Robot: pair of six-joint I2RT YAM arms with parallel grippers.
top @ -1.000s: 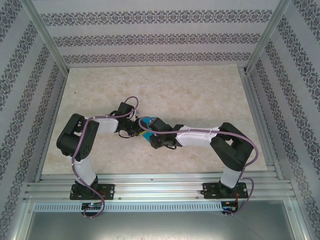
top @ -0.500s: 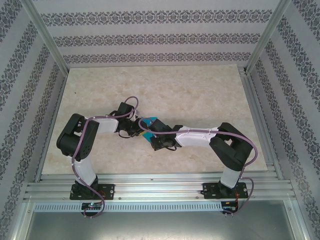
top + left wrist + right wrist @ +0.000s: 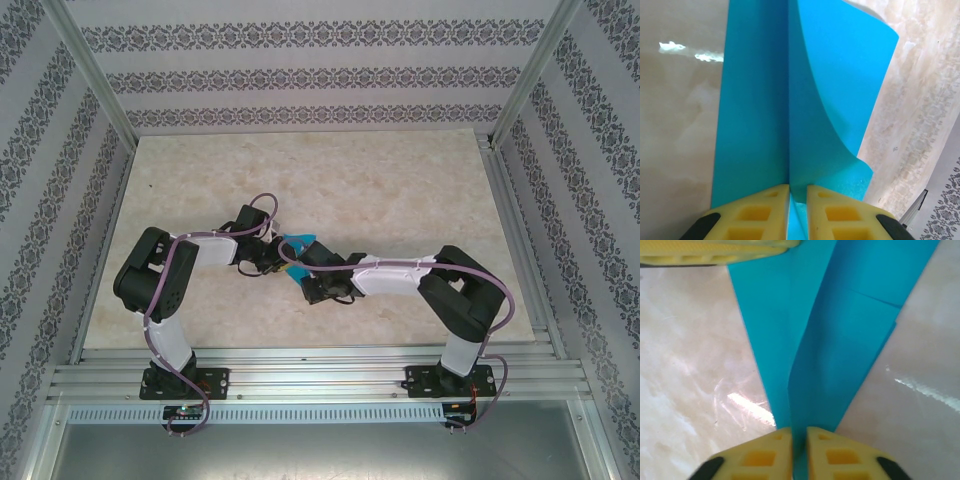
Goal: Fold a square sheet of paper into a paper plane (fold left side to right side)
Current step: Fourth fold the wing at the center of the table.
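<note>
The square sheet of paper (image 3: 298,243), bright cyan, is folded into layers and resting between both arms at the table's middle. In the left wrist view the sheet (image 3: 830,100) shows a straight centre crease and a curled right flap. My left gripper (image 3: 797,200) is part open at its near edge. In the right wrist view the sheet (image 3: 840,340) narrows toward my right gripper (image 3: 799,445), which is slightly open around the folded tip. A yellow finger of the left gripper (image 3: 715,252) crosses the top left. No paper plane apart from this folded sheet is in view.
The marble-patterned table (image 3: 400,190) lies under the paper, walled by patterned panels (image 3: 300,75) at the back and sides. An aluminium rail (image 3: 320,380) runs along the near edge by the arm bases. Both forearms crowd the table's middle.
My right gripper has shifted slightly with the paper, and a little more of the cyan flap shows from above. The left arm has held still.
</note>
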